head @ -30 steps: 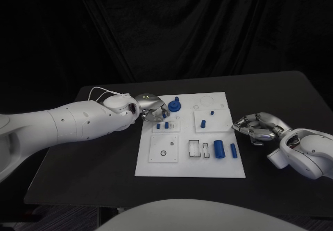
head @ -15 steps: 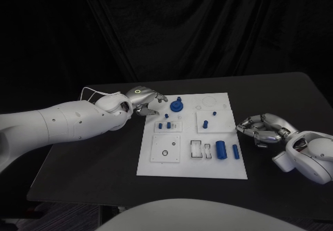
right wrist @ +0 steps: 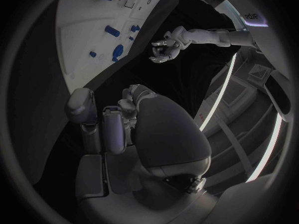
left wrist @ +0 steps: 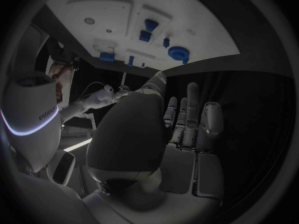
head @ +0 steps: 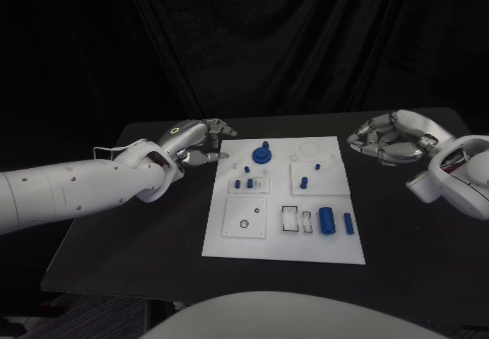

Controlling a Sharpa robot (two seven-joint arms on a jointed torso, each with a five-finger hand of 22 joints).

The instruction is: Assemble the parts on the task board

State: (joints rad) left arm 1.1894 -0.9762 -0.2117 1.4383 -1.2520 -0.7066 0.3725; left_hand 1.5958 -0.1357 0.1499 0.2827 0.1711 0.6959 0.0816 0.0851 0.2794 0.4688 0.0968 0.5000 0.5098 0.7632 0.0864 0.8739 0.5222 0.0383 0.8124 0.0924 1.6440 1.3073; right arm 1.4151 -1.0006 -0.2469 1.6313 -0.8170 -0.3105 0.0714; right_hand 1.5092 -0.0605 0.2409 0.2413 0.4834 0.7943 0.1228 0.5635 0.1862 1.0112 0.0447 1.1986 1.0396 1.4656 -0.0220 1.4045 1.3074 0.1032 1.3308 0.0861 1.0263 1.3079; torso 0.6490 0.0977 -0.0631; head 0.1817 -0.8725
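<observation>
Board (head: 286, 247) – white plate mid-table, blue pieces lying on it | left hand (head: 198, 143) – off its far-left corner, fingers apart, empty | right hand (head: 392, 139) – right of far edge, fingers curled, empty | pieces (head: 326, 219) look small, light, rigid, smooth – pinch across the sides.

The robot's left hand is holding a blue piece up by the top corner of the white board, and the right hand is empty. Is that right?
Not quite. In the head view the left hand holds nothing; its fingers are spread beside the task board, off its far left corner. The blue parts lie on the board. The right hand is indeed empty.
</observation>
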